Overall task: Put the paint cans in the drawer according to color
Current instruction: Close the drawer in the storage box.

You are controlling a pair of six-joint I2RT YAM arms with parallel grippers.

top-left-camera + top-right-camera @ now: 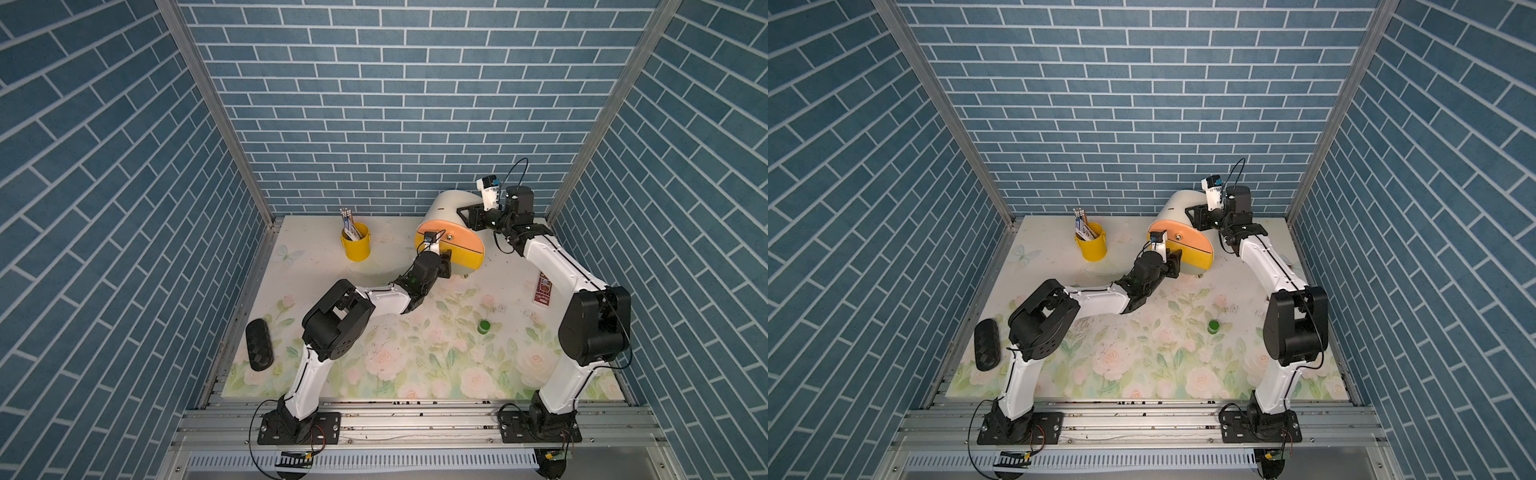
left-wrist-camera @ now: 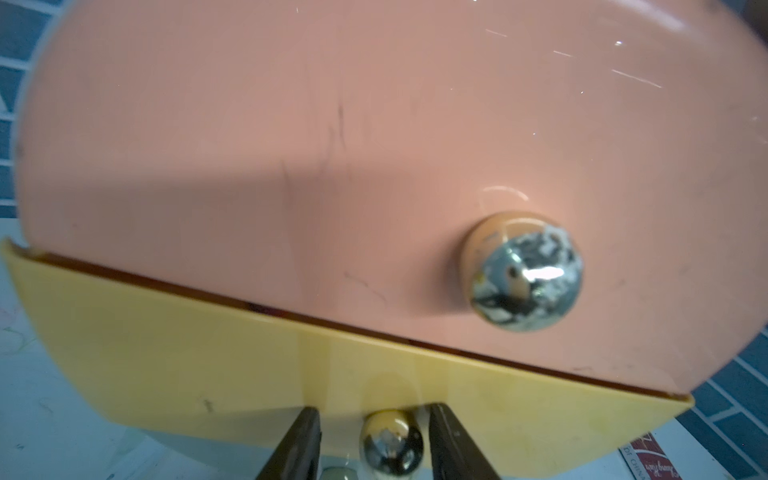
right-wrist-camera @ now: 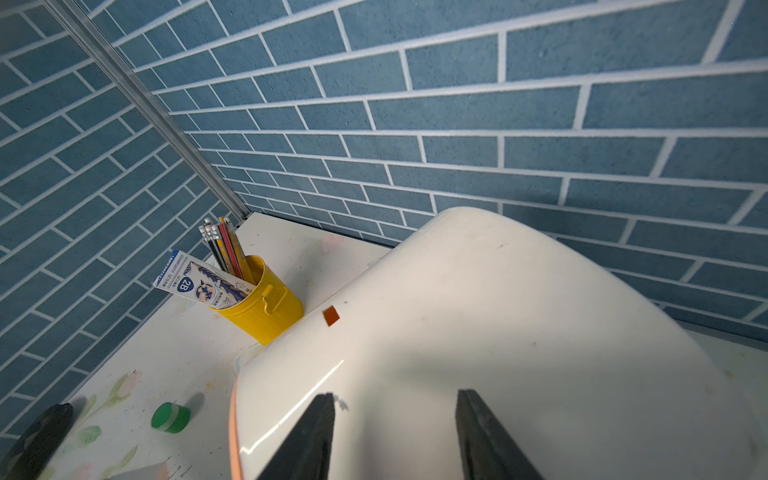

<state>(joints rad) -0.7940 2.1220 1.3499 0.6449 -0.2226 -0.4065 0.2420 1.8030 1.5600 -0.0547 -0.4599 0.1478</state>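
Pincer state first: left pincer (image 2: 374, 409) was released, its fingers (image 2: 299, 444) standing either side of the small metal knob (image 2: 390, 444). A gap showed on both sides and nothing was gripped. That knob belonged to the yellow drawer front (image 2: 208, 365), straight ahead of the pincer. The front sat a shade proud of the peach front (image 2: 291, 145) above it; could not tell if it was fully shut. A grey front showed below the yellow one.

Right pincer (image 3: 395, 395) was spread too, empty, over the white rounded top of the drawer chest (image 3: 498, 311). It looked like bracing, but contact was not clear.

Green paint can (image 1: 483, 327) sat on the bench (image 1: 374, 365), apparently upright. It was well apart from the left pincer, back toward the arm bases on the right arm's side. It was the only can showing in both top views; the others were probably inside the chest. Yellow pencil cup (image 1: 356, 245) stood off the left pincer's outer side and was not involved.

Step, as judged: drawer handling at the yellow knob, either about to clench and pull or letting go. The stills did not settle which.

Next move probably called for one of two things:
- a centred clench on that knob and a straight pull, with the right pincer steadying the chest against sliding;
- if this drawer was done, a straight retreat clear of the knob, then a reach back for the green can.
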